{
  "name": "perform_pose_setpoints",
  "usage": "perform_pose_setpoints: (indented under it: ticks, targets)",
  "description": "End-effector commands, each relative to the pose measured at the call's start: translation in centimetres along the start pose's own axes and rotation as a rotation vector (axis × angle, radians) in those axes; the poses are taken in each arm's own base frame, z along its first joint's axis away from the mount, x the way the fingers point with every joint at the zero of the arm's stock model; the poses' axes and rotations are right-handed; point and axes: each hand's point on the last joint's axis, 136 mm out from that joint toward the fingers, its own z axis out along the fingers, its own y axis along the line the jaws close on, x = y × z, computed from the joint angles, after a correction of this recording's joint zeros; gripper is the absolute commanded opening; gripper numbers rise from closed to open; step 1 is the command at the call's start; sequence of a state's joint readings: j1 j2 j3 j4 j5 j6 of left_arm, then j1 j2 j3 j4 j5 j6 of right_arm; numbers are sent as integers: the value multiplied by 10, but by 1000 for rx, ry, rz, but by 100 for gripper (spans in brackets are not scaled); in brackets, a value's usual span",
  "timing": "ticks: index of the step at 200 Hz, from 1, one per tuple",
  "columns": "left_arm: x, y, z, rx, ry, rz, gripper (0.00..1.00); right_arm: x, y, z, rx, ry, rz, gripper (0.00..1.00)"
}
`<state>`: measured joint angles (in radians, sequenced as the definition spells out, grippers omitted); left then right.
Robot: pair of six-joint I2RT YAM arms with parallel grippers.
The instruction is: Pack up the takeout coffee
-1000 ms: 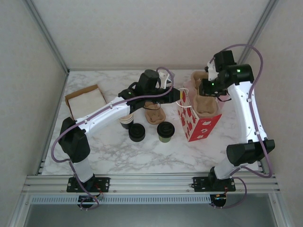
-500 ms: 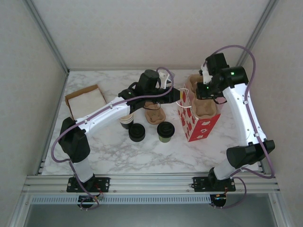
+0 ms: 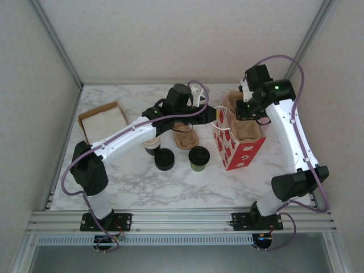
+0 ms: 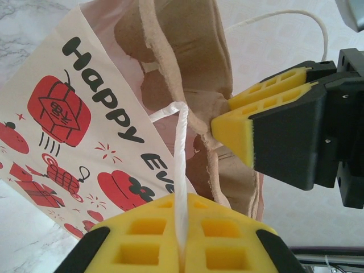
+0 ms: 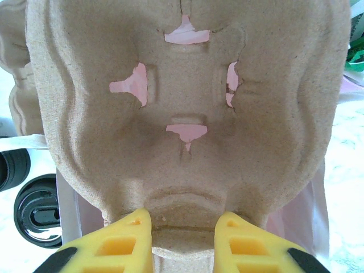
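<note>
Left gripper (image 4: 181, 227) pinches "Happy Eve…" bag (image 4: 68, 131) handle (image 4: 181, 148).

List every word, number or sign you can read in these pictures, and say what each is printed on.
"Happy": black lettering on the paper gift bag, left wrist view.
"Eve": next word on that bag; the rest is hidden behind the string handle and the left gripper.
Mark on the bag's red lantern: too small to read.
Bag print in the top view: too small to read.
Pulp cup carrier: no text.
</note>
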<state>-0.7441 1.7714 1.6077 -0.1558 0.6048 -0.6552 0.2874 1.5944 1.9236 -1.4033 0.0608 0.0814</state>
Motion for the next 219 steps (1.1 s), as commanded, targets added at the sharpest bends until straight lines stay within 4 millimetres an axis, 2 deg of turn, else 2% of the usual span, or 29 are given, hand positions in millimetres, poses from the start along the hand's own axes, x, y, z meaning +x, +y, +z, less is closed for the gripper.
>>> perform_pose_setpoints:
  ticks: [1,41,66,110,137,191,219]
  targets:
    - [-11,-13,-16,12,-40,20,0,7,1,9,23,49,-21,20]
    - [-10,-13,-16,12,-39,20,0,5,1,16,38,68,-32,19]
    - [-10,-12,-16,11,-39,22,0,5,-5,21,77,82,-32,19]
    - [-10,-12,-16,7,-37,24,0,-1,-9,13,101,65,-20,18]
    - [-10,-11,-15,7,-36,23,0,-3,-9,16,105,69,-21,18]
    - [-9,-9,-14,4,-35,22,0,11,-5,30,77,114,-17,17]
    - [-9,-9,-13,3,-34,21,0,17,-2,31,64,119,-21,16]
